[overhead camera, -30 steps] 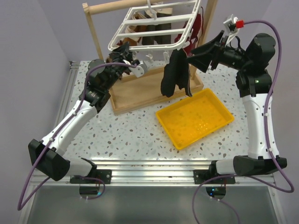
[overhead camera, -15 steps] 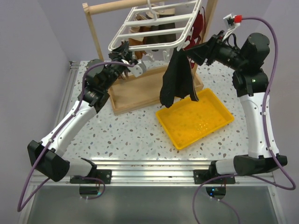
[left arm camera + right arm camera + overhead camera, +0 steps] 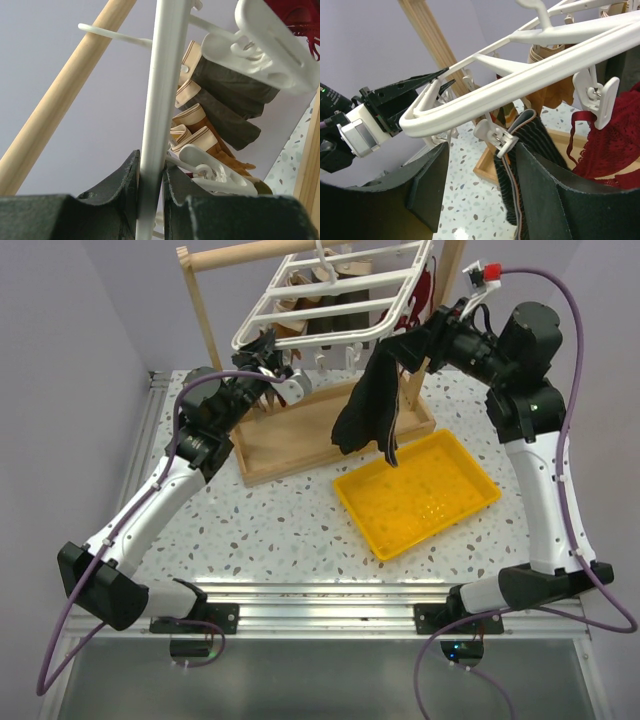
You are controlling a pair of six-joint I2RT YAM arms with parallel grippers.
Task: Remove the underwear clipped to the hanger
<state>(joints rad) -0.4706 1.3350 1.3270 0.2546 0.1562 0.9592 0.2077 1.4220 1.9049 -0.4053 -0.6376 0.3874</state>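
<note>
Speckled bench below, dark underwear hangs 12 to 6 o'clock from a clip on the white hanger. The nearer right pincer gapes wide astride its top, cloth trailing toward 7 o'clock. The left pincer is clamped on the hanger's rail.

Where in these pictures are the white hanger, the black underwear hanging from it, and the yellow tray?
white hanger [image 3: 520, 79]: right wrist view, on its thick front bar.
black underwear [image 3: 368, 415]: top external view, middle of the hanging fabric.
yellow tray [image 3: 425, 495]: top external view, on its bare floor.
</note>
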